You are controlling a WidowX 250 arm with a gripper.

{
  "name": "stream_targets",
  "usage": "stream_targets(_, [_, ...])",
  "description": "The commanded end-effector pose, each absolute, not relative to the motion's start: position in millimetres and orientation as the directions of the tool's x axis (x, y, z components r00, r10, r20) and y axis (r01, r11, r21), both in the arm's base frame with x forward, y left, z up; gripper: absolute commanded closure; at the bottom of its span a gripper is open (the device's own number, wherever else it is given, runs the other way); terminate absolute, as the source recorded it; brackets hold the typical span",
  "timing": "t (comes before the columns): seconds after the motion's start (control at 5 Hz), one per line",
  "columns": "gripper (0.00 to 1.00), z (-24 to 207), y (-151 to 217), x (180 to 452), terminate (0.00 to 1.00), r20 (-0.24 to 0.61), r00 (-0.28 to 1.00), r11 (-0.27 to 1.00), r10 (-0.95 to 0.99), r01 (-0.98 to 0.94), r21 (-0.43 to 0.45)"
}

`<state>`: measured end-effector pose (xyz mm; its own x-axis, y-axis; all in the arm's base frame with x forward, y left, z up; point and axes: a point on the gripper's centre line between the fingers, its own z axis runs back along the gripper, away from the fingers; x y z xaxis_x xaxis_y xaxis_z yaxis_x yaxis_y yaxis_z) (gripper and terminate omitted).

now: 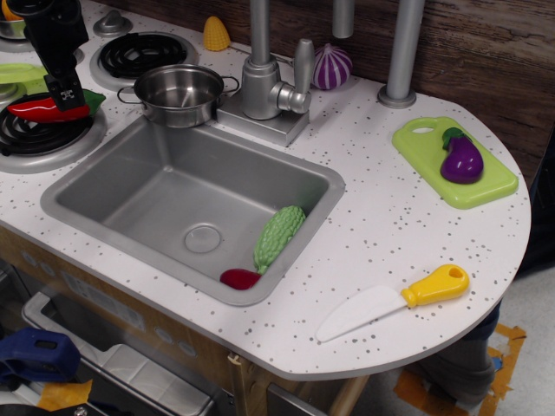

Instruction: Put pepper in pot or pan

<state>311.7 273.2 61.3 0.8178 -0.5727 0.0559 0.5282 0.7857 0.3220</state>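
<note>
The pepper (pixel 39 110), slim and glossy red with a green stem end pointing right, lies level over the front left stove burner (pixel 35 139). My black gripper (pixel 68 95) comes down from the upper left, and its fingers close on the pepper near the stem end. The steel pot (pixel 178 91), round with two loop handles, stands upright and empty on the counter just right of the pepper, at the sink's back left corner.
The grey sink (pixel 156 199) holds a bumpy green gourd (pixel 279 238) and a dark-red lump (pixel 240 278). The faucet (pixel 269 87) rises right beside the pot. A back burner (pixel 139 54), a yellow corn (pixel 216 35), a cutting board with an eggplant (pixel 461 159) and a toy knife (pixel 395 303) are further off.
</note>
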Motion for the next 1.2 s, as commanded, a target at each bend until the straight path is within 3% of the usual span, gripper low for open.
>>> stream_targets(0.0, [0.0, 61, 273, 312, 0.0, 0.056, 0.818, 0.786, -0.573, 0.528, 0.322])
stream_targets(1.0, [0.0, 34, 292, 319, 0.0, 0.138, 0.8, 0.797, -0.584, 0.533, 0.284])
